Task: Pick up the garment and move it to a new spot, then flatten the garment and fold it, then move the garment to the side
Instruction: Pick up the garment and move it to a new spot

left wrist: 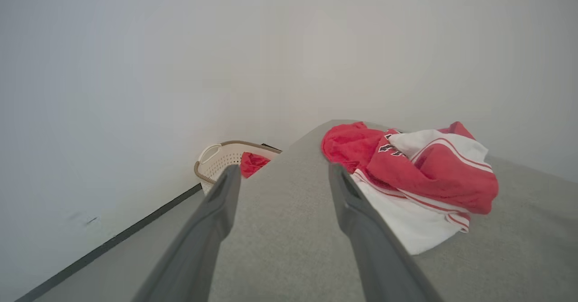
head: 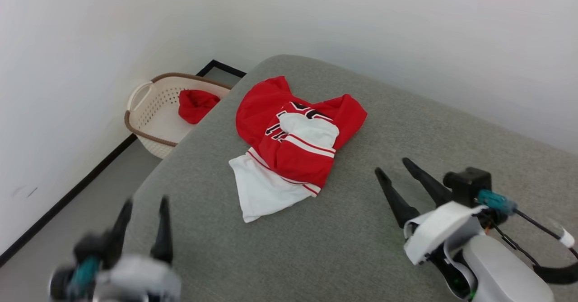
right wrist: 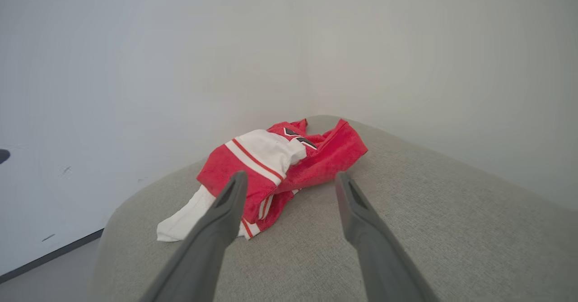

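Pickup not started: garment (head: 298, 162) lies crumpled near the grey surface's (head: 352, 252) far-left edge. Our left gripper (head: 146, 200) and right gripper (head: 391, 165) gape empty, short of it; next we must reach and pinch cloth.

The left pincer (head: 146, 200) is smeared by blur, and folds of the garment (head: 293, 153) hide most of its black number (head: 310, 112).

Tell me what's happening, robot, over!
Left gripper open, empty. Right gripper open, empty. Garment crumpled on grey surface, untouched. Nothing in the way; basket with red cloth off to the left. Over.
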